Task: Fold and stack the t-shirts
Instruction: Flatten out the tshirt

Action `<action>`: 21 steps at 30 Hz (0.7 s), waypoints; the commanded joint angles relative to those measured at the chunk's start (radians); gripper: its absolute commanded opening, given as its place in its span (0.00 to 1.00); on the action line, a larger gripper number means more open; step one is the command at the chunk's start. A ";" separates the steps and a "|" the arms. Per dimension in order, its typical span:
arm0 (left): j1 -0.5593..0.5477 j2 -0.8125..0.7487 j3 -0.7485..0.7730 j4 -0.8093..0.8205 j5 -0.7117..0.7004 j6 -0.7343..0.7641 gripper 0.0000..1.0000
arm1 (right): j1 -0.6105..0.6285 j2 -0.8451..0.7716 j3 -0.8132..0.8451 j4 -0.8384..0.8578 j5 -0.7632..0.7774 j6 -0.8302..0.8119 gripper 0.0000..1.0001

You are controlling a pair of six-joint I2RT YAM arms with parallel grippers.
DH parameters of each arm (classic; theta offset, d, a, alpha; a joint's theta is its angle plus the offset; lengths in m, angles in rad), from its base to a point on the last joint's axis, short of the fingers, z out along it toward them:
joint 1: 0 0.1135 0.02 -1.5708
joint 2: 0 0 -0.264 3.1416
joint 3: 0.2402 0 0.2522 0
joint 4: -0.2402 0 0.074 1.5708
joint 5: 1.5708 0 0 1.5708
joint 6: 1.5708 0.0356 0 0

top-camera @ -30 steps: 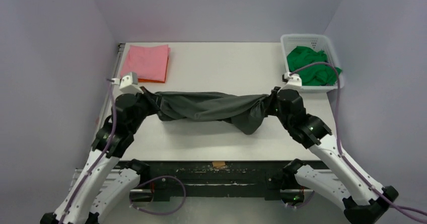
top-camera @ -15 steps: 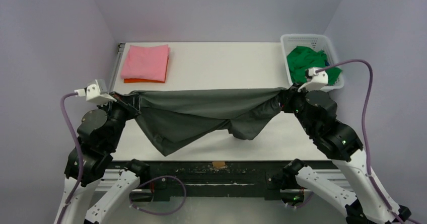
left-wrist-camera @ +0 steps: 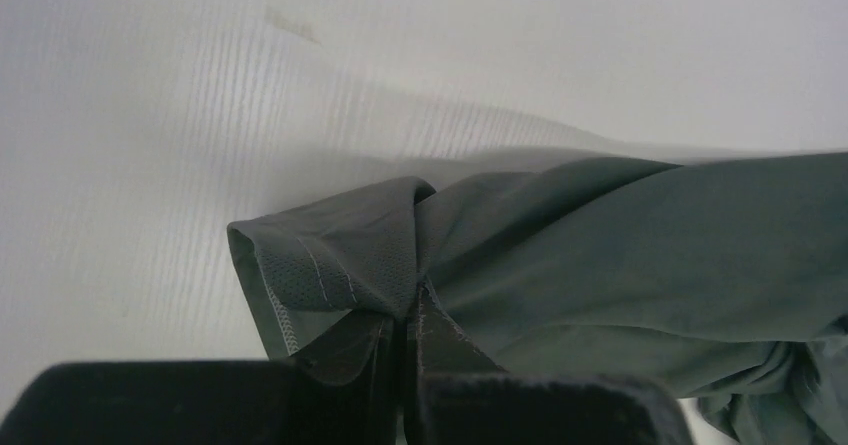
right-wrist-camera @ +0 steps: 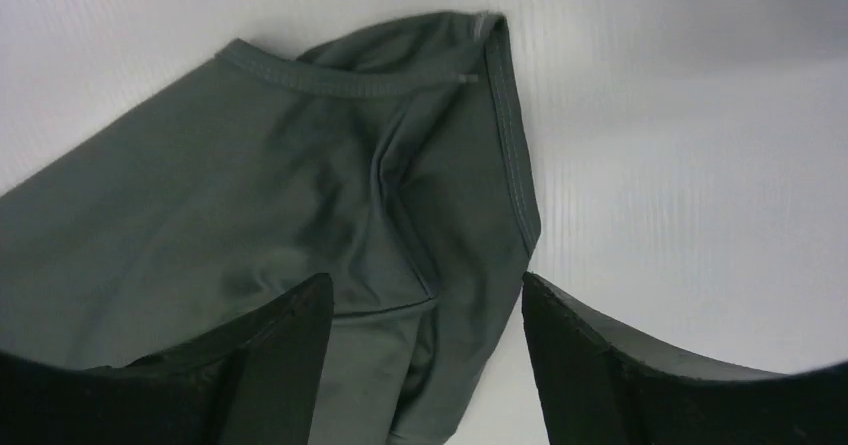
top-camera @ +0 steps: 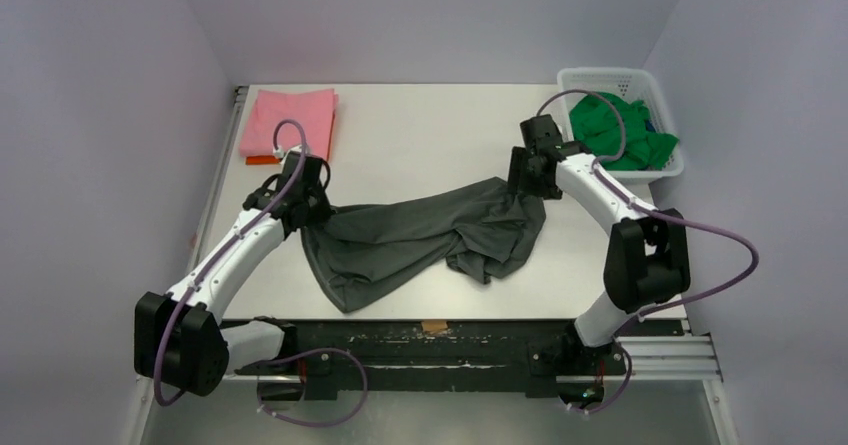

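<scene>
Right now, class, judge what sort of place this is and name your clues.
Probably a robot test cell: two white-and-black arms bolted to a pale table, plain lilac walls boxing it in, folded pink t-shirt, white plastic lattice basket.

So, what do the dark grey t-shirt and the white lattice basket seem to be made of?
Dark grey t-shirt: thin, soft knit cloth, matte, perhaps synthetic; it drapes, creases and has stitched hems. White lattice basket: probably rigid moulded plastic, smooth; its walls show regular holes.

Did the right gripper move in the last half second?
Yes. The right gripper came down and opened over the grey shirt.
</scene>
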 commanded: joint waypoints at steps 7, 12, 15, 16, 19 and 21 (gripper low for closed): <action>0.017 0.010 -0.043 0.126 0.102 -0.021 0.00 | 0.078 -0.361 -0.298 0.038 -0.132 0.060 0.64; 0.017 -0.007 -0.076 0.138 0.115 -0.026 0.00 | 0.269 -0.356 -0.406 0.022 -0.168 0.125 0.63; 0.017 -0.015 -0.084 0.138 0.115 -0.026 0.00 | 0.289 -0.331 -0.431 0.079 -0.169 0.159 0.61; 0.017 -0.018 -0.084 0.135 0.113 -0.025 0.00 | 0.294 -0.318 -0.430 0.087 -0.160 0.166 0.61; 0.017 -0.024 -0.091 0.132 0.107 -0.025 0.00 | 0.299 -0.255 -0.426 0.103 -0.150 0.163 0.59; 0.017 -0.028 -0.092 0.128 0.103 -0.025 0.00 | 0.302 -0.218 -0.434 0.120 -0.159 0.163 0.58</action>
